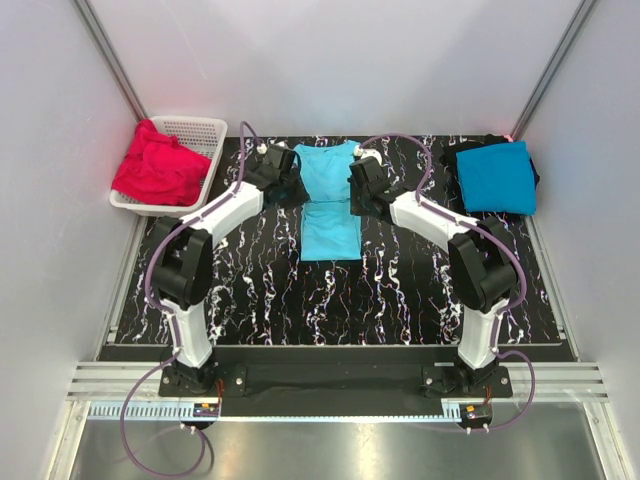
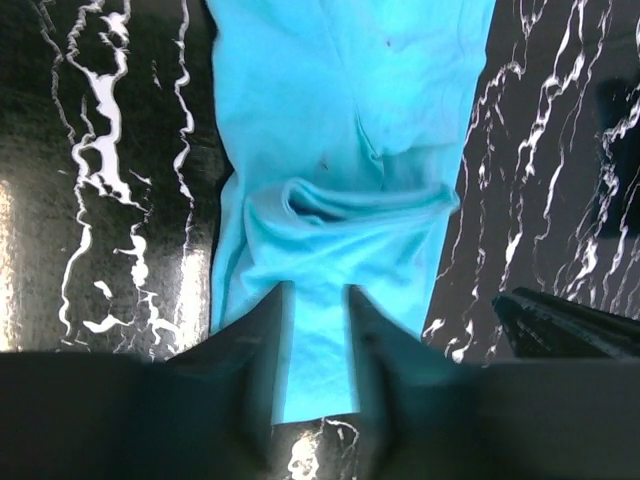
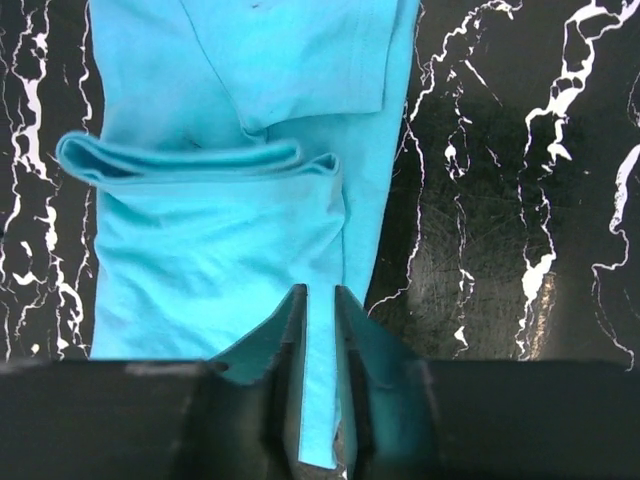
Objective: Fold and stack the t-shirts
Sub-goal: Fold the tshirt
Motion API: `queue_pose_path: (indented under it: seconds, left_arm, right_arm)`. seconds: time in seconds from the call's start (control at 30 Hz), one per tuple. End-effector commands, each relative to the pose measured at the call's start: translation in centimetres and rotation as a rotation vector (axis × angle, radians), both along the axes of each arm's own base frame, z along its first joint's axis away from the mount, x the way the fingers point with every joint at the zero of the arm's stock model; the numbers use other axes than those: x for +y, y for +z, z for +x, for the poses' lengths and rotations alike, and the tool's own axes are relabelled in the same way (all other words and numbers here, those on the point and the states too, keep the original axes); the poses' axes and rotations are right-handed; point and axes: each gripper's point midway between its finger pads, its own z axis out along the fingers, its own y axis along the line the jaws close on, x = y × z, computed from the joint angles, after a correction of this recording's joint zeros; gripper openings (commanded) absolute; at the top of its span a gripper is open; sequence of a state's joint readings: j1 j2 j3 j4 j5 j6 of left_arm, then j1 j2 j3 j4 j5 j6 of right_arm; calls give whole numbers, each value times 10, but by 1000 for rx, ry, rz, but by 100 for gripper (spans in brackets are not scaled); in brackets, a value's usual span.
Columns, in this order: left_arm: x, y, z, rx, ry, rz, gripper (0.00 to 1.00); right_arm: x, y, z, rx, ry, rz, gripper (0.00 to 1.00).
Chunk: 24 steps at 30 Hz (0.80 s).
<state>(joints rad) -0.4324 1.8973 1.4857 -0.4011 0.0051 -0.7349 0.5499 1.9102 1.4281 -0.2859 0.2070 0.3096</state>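
The light turquoise t-shirt (image 1: 330,225) lies lengthwise on the black marbled mat, with a bunched cross fold at its middle (image 2: 370,200) (image 3: 190,160). My left gripper (image 1: 283,178) (image 2: 318,290) is at the shirt's far left edge, its jaws nearly closed and empty above the turquoise fabric. My right gripper (image 1: 358,180) (image 3: 318,290) is at the far right edge, its jaws almost shut and empty above the same fabric. A deeper blue t-shirt (image 1: 497,177) lies folded at the far right on top of a black one (image 1: 455,156). Red t-shirts (image 1: 158,168) fill the basket.
The white lattice basket (image 1: 197,126) stands at the far left, on the corner of the mat. The black marbled mat (image 1: 400,290) covers the table between grey walls. The right arm's dark link (image 2: 570,320) shows at the edge of the left wrist view.
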Motion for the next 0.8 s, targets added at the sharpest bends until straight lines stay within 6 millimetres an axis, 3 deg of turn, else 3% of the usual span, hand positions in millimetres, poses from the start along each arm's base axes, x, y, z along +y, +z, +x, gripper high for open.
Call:
queue_pose_path:
  seconds: [0.0, 0.03, 0.07, 0.13, 0.2, 0.23, 0.3, 0.37, 0.43, 0.47, 0.57, 0.77]
  left_arm:
    - [-13, -5, -1, 25, -39, -17, 22]
    - [-16, -13, -1, 49, -50, -17, 15]
    - [-18, -12, 2, 50, -54, -19, 2]
    - [-22, -24, -3, 90, -75, -17, 0]
    - [-23, -31, -13, 116, -102, -7, 0]
    - [-20, -36, -20, 133, -107, 5, 12]
    - [-14, -36, -29, 129, -107, 37, 25]
    - [-1, -42, -44, 149, -80, 84, 36]
    - [7, -46, -54, 164, -56, 97, 38]
    - [11, -48, -65, 177, -47, 95, 39]
    - [19, -55, -88, 207, -35, 94, 39]
    - [12, -58, -117, 231, -82, 11, 41]
  right_arm:
    - [10, 8, 3, -12, 6, 44, 12]
    - [10, 3, 3, -2, 7, 39, 7]
    - [10, 1, 3, 5, 6, 36, 2]
    - [10, -4, 2, 18, 6, 33, 0]
    - [12, -4, -6, 40, 18, 47, 15]
    - [12, -4, -9, 49, 23, 57, 20]
    - [9, -9, -21, 69, 34, 58, 32]
    - [3, -22, -36, 112, 31, 55, 33]
    - [-3, -22, -47, 119, 19, 65, 34]
    - [-9, -33, -58, 148, 14, 56, 35]
    - [-14, -43, -81, 195, 16, 81, 35]
    - [-18, -38, -109, 199, 18, 145, 38]
